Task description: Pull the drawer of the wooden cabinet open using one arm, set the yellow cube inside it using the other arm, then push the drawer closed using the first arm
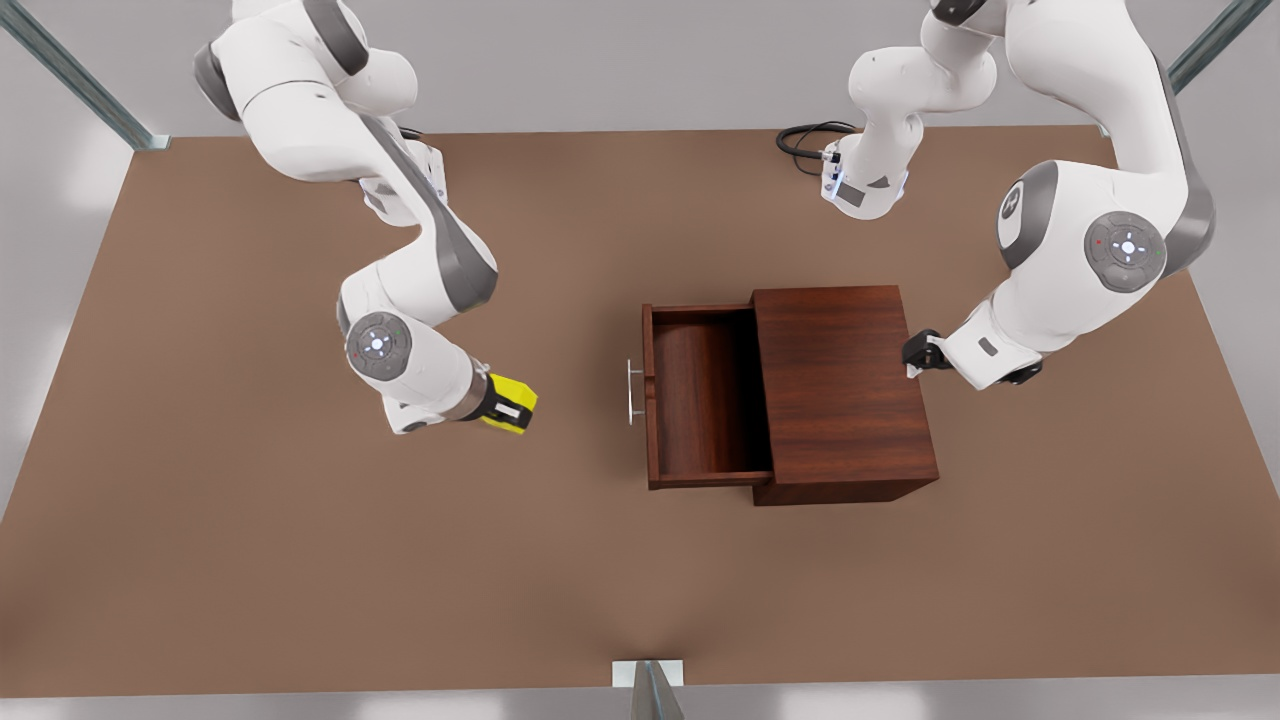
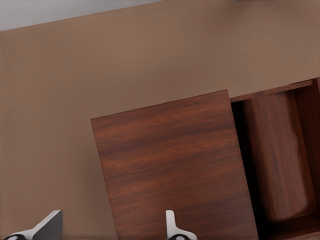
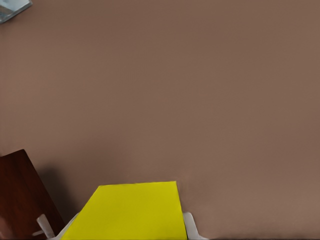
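Front view: the wooden cabinet (image 1: 845, 390) sits on the brown table (image 1: 250, 560) with the drawer (image 1: 700, 395) pulled well out toward the front view's left, its silver bar handle (image 1: 633, 392) leading that way and its long side running across the pull direction. The right claw (image 1: 512, 403) hangs above the table to the left of the handle, well apart from it, pinching the yellow cube (image 1: 508, 402). The left claw (image 1: 922, 352) waits just beside the cabinet's back edge.

Left wrist view: cabinet top (image 2: 175, 165) and the open drawer (image 2: 280, 160) past it, with the left claw's fingertips (image 2: 172, 225) spread wide.

Right wrist view: the cube (image 3: 130, 212) is clamped between the pale fingers (image 3: 189, 225), with a corner of dark wood (image 3: 20, 195) alongside
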Controlling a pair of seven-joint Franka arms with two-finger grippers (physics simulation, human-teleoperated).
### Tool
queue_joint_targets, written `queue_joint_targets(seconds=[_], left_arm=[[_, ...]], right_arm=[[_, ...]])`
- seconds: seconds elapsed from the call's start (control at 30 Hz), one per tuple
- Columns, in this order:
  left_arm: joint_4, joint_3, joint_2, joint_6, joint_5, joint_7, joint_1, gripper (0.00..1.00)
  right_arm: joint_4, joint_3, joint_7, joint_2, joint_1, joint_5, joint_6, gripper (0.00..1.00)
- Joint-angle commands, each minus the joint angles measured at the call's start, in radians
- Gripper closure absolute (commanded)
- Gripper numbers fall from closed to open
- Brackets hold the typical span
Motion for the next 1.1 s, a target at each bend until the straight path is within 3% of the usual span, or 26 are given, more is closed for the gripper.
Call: queue_joint_targets(seconds=[0.0, 0.23, 0.57, 0.63, 0.83, 0.87, 0.93, 1.07], left_arm=[[0.0, -0.001, -0.001, 0.0, 0.0, 0.003, -0.002, 0.0], [0.0, -0.002, -0.001, 0.0, 0.002, 0.003, -0.005, 0.0], [0.0, -0.002, -0.001, 0.0, 0.003, 0.003, -0.005, 0.0], [0.0, -0.002, -0.001, 0.0, 0.003, 0.003, -0.006, 0.0], [0.0, -0.002, -0.001, 0.0, 0.005, 0.003, -0.008, 0.0], [0.0, -0.002, -0.001, 0.0, 0.005, 0.003, -0.009, 0.0], [0.0, -0.002, -0.001, 0.0, 0.005, 0.003, -0.008, 0.0], [0.0, -0.002, -0.001, 0.0, 0.005, 0.003, -0.008, 0.0]], right_arm=[[0.038, 0.0, 0.595, 0.026, 0.029, -0.003, -0.025, 0.37], [0.251, -0.007, 0.772, 0.169, 0.207, -0.005, 0.049, 0.36], [0.302, -0.016, 0.876, 0.227, 0.328, -0.007, 0.179, 0.35], [0.314, -0.075, 0.892, 0.255, 0.391, -0.007, 0.199, 0.35], [0.367, -0.141, 0.948, 0.319, 0.477, -0.008, 0.24, 0.35], [0.367, -0.139, 0.95, 0.319, 0.479, -0.008, 0.24, 0.32], [0.367, -0.136, 0.933, 0.319, 0.479, -0.008, 0.239, 0.0], [0.367, -0.136, 0.933, 0.319, 0.479, -0.008, 0.237, 0.0]])
